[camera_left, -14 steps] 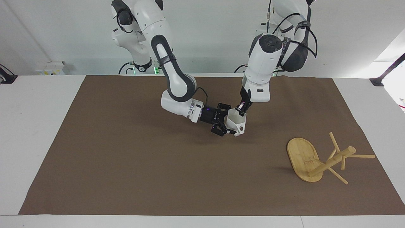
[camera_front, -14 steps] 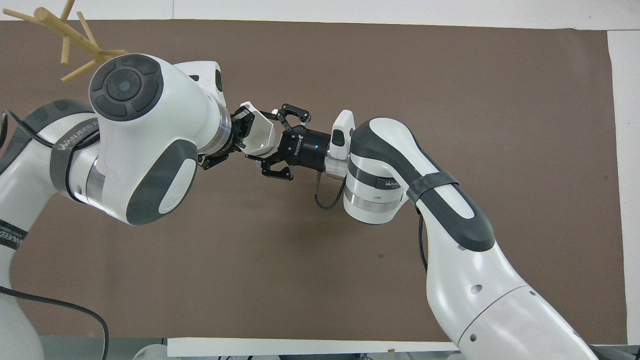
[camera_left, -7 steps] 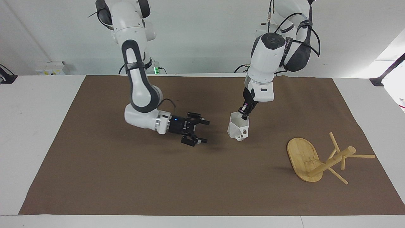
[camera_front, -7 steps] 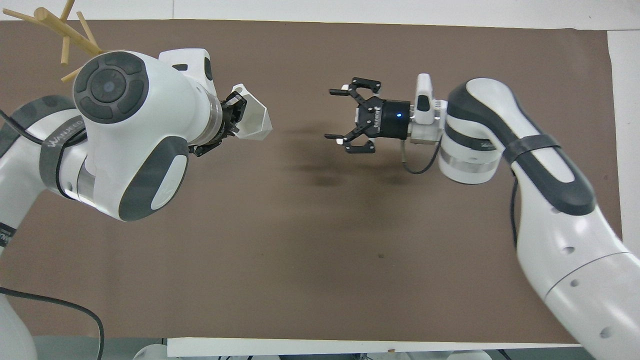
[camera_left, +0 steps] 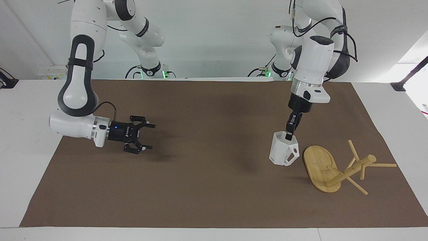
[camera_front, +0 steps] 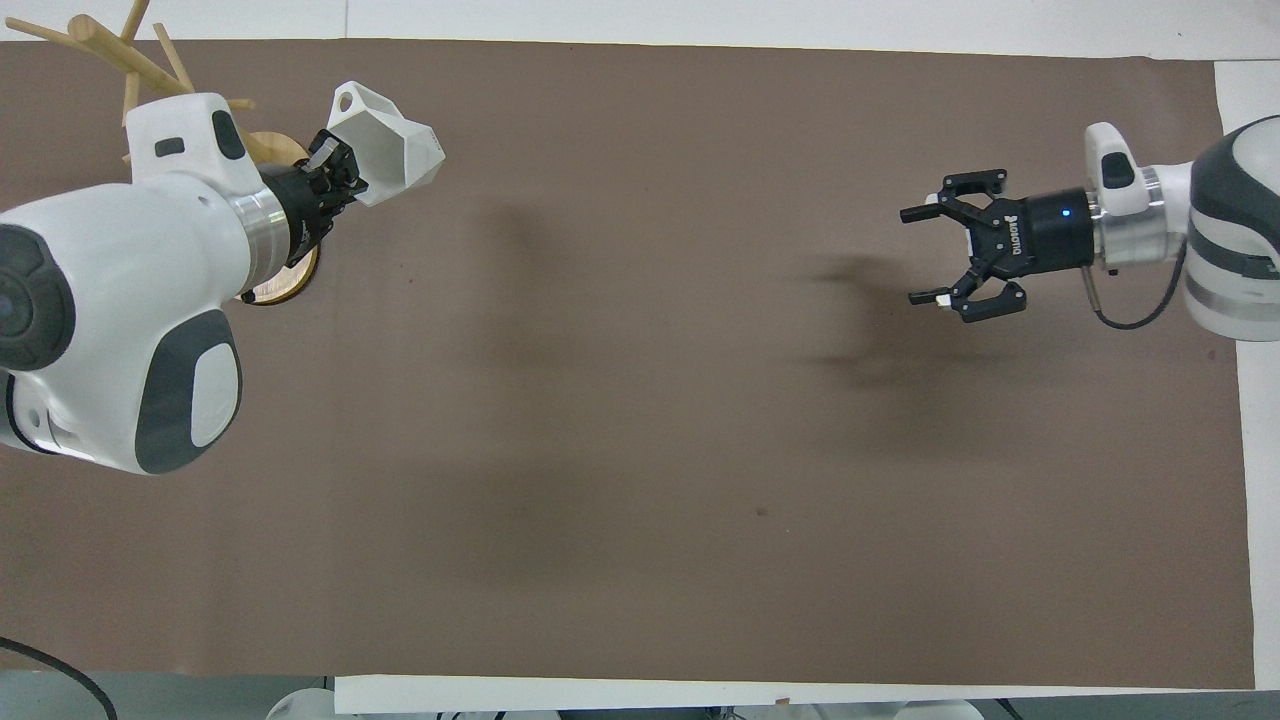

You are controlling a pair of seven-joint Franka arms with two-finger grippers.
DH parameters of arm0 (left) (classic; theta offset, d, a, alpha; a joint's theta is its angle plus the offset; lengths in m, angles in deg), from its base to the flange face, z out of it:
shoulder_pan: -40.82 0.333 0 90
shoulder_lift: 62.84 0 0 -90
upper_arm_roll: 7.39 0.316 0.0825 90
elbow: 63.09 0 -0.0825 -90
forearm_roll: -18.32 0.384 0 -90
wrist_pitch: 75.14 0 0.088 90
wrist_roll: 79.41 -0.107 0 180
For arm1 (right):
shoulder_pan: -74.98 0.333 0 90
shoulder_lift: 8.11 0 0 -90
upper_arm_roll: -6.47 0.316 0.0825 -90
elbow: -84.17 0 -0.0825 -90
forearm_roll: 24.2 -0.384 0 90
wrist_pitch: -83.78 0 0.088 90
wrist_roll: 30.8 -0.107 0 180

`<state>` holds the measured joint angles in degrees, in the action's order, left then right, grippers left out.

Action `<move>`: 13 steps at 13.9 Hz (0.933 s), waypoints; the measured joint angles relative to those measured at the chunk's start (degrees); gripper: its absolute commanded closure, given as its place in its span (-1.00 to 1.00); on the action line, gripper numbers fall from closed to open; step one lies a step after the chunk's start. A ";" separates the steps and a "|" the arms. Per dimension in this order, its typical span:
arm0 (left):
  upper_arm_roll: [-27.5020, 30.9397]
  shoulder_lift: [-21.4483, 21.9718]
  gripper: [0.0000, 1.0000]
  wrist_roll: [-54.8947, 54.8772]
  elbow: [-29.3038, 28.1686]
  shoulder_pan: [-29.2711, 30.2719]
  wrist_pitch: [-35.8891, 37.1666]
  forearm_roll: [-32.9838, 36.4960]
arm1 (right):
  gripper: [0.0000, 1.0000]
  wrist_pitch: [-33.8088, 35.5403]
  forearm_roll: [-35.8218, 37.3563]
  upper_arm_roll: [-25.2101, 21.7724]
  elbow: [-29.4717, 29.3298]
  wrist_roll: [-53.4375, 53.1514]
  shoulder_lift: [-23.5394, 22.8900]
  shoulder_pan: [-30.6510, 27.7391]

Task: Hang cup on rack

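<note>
Facing view: the small white faceted plastic cup (camera_left: pixel 283 152) is seen at the right of centre of the frame, pinched at its rim by the left gripper (camera_left: pixel 289 133), whose two fingers are pressed on the cup wall, one inside and one outside. The cup is held upright, with its angular handle turned toward the rack. It is well above the brown mat (camera_left: pixel 200 187).

The light bamboo mug tree rack (camera_left: pixel 337 167) is standing. It is upright at the lower right of the frame, w/ its oval base flat on the mat beside the cup and its post and thin pegs pointing toward the right edge. In the overhead view the cup (camera_front: pixel 385 145) is seen at the upper left, and the rack (camera_front: pixel 120 60) is partly covered by the left arm.

The step in hand is judged to be the carrying of the cup to the rack; hanging is not yet done. For the next move an upright rack is probably needed, and the rack already stands so. The right gripper (camera_left: pixel 143 137) is found at the left of the frame, low over the mat, fingers spread wide and holding nothing, approx. horizontal; that arm is moving away.

No other thing is seen on the mat, so the way is clear.
</note>
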<state>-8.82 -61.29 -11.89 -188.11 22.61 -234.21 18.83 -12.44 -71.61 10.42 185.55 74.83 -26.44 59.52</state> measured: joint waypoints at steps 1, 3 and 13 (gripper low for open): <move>-0.03 0.52 1.00 -0.18 -3.09 0.42 -5.10 0.00 | -0.98 0.04 5.33 0.01 -0.72 -6.45 3.07 -0.12; -0.06 0.66 1.00 -0.23 -8.21 0.74 -15.82 0.00 | -0.98 0.09 14.83 0.38 -1.09 -19.34 9.46 0.42; -0.10 -7.56 1.00 -0.57 -14.59 10.55 -37.78 15.74 | -0.98 14.52 44.90 -0.71 -15.64 -69.99 15.04 8.05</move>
<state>-8.92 -68.84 -12.47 -202.70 33.15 -271.98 34.57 2.08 -26.71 9.71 169.90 4.84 -11.40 67.57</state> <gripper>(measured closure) 0.956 0.004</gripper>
